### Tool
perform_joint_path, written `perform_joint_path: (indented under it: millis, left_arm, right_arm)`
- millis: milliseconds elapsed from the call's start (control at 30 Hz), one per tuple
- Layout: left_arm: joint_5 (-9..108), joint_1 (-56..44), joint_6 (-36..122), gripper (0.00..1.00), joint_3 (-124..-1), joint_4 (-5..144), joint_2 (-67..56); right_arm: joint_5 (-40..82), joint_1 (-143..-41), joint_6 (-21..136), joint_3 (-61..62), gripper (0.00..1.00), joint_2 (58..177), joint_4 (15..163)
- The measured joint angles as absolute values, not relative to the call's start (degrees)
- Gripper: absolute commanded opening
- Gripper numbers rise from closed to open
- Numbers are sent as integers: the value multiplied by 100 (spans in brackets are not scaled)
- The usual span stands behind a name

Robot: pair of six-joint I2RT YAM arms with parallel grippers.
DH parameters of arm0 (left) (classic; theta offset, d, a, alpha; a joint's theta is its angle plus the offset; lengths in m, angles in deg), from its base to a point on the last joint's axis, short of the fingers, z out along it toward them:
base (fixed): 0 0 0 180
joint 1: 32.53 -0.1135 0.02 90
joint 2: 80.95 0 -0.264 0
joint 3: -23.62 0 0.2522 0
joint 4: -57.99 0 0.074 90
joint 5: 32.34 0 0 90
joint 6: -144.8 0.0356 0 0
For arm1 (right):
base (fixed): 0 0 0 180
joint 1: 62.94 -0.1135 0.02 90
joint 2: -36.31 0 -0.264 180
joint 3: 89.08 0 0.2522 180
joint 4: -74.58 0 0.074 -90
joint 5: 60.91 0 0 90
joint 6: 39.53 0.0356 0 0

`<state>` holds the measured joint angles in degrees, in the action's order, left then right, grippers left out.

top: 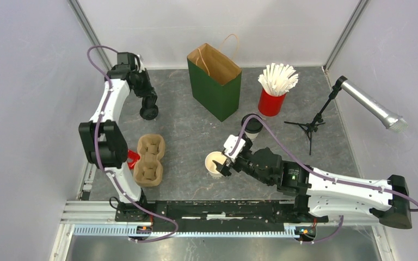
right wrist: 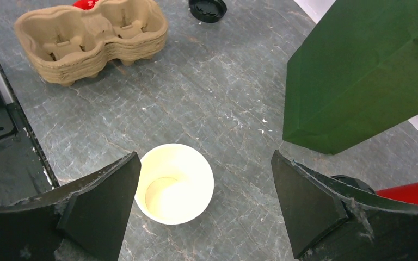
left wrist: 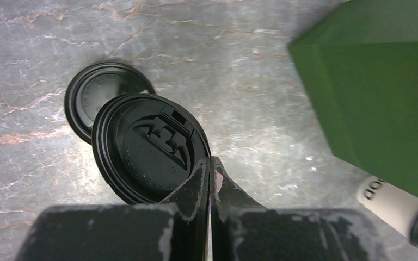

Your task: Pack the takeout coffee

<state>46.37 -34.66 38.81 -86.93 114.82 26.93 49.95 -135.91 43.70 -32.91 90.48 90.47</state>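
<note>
One white paper cup (top: pixel 215 163) stands open and lidless, tan inside, also in the right wrist view (right wrist: pixel 174 184). My right gripper (top: pixel 225 162) hangs open over it (right wrist: pixel 206 159); the cup sits near the left finger, untouched. The second cup (top: pixel 252 125) stands lidded by the green bag (top: pixel 215 81) and shows in the left wrist view (left wrist: pixel 390 198). My left gripper (top: pixel 154 93) is shut (left wrist: pixel 209 164) on the rim of a black lid (left wrist: pixel 149 147), held above the table. A second black lid (left wrist: pixel 90 92) lies on the table under it.
The brown pulp carrier (top: pixel 149 160) lies near the left arm (right wrist: pixel 92 38). A red cup of white straws (top: pixel 272 98) stands right of the bag. A microphone on a small tripod (top: pixel 315 122) stands at the right.
</note>
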Motion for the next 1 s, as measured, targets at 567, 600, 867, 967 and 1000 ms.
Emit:
perform_joint_path:
  millis: [567, 600, 867, 967, 1000]
  left_arm:
    - [1050, -3217, 2198, 2, -5509, 9908, -737]
    - [897, -3094, 2015, 2, -5264, 9714, -968]
    - [178, -1901, 649, 2, -4016, 8328, -2529]
    - [141, -1628, 310, 2, -3815, 8070, -2892]
    - [139, -1540, 209, 3, -3760, 8000, -2992]
  right_arm:
    - [3533, -13589, 2856, -5605, 98, 8296, 5624]
    - [3430, -13589, 2685, -5739, 98, 8296, 5305]
    - [3161, -13589, 1682, -5911, 98, 8664, 3797]
    - [3165, -13589, 1395, -5872, 98, 8908, 3574]
    - [3163, -13589, 1286, -5850, 98, 8989, 3517]
